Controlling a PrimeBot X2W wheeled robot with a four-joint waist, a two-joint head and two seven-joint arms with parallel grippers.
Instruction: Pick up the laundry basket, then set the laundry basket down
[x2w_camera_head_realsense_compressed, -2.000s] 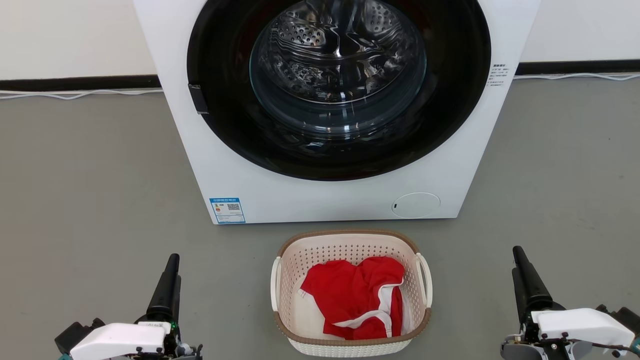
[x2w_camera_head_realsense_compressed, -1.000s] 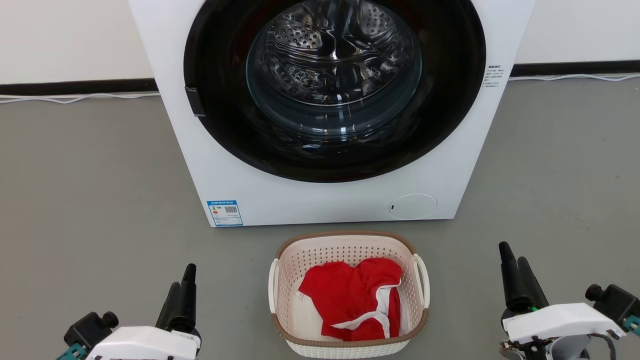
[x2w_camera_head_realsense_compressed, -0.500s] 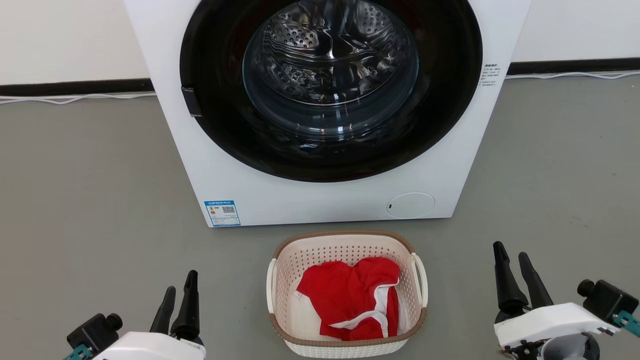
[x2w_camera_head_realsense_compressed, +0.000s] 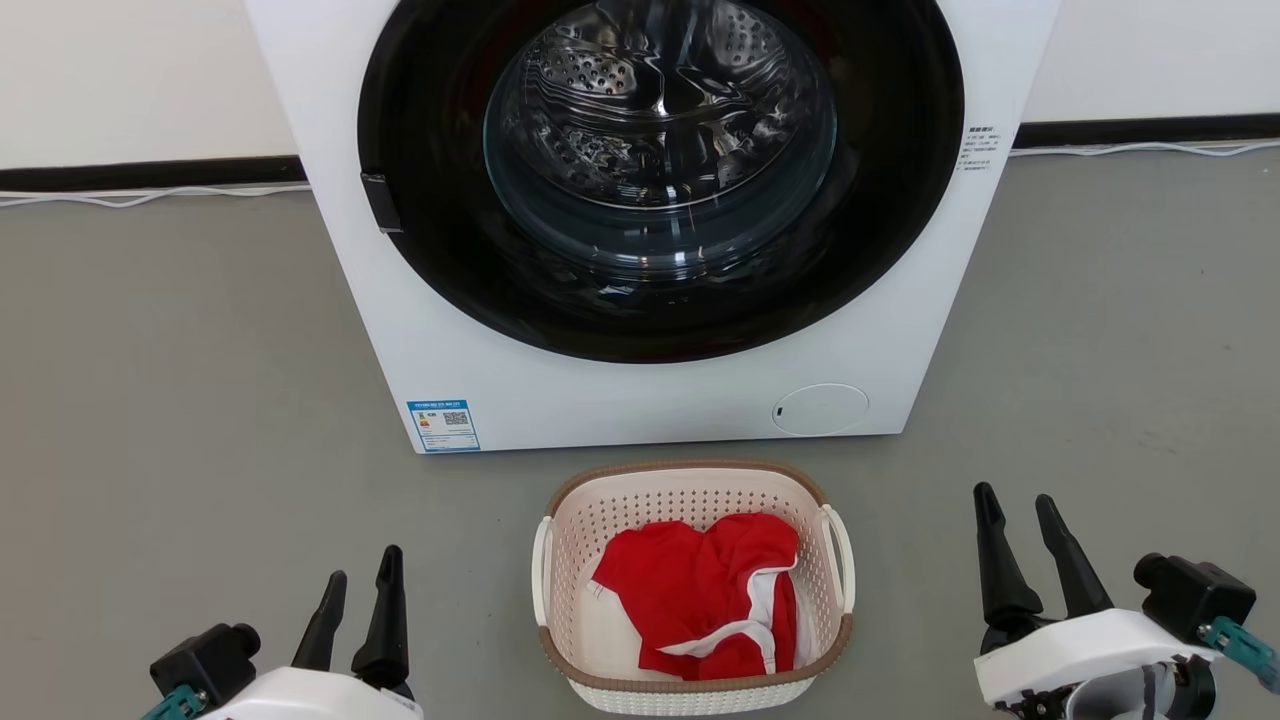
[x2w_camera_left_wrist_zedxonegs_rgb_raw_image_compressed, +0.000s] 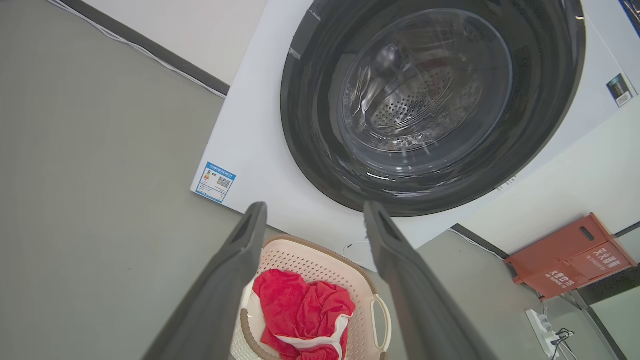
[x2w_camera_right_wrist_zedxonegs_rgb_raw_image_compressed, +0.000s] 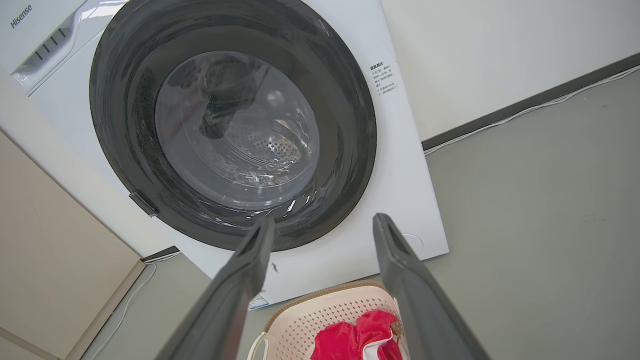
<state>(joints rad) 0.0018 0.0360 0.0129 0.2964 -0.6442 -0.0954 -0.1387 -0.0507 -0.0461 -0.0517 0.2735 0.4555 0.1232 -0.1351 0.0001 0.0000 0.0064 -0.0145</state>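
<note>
The laundry basket (x2w_camera_head_realsense_compressed: 690, 490) stands on the grey floor just in front of the washing machine: cream, perforated, brown rim, white loop handles on both sides. A red garment with white trim (x2w_camera_head_realsense_compressed: 705, 590) lies inside it. My left gripper (x2w_camera_head_realsense_compressed: 362, 570) is open at the lower left, well clear of the basket's left handle. My right gripper (x2w_camera_head_realsense_compressed: 1016, 508) is open at the lower right, apart from the right handle. In the left wrist view the basket (x2w_camera_left_wrist_zedxonegs_rgb_raw_image_compressed: 320, 260) shows between my open fingers; in the right wrist view the basket (x2w_camera_right_wrist_zedxonegs_rgb_raw_image_compressed: 325, 312) sits low between the fingers.
A white front-loading washing machine (x2w_camera_head_realsense_compressed: 640, 400) with a dark round door fills the back. A white cable (x2w_camera_head_realsense_compressed: 150, 195) runs along the wall's dark skirting. A red box (x2w_camera_left_wrist_zedxonegs_rgb_raw_image_compressed: 570, 255) stands by the wall on the machine's far side. Grey floor lies on both sides of the basket.
Both grippers have turned so their two fingers now show spread side by side. The right one stayed nearly in place, the left one drifted slightly right. The basket has not moved.
</note>
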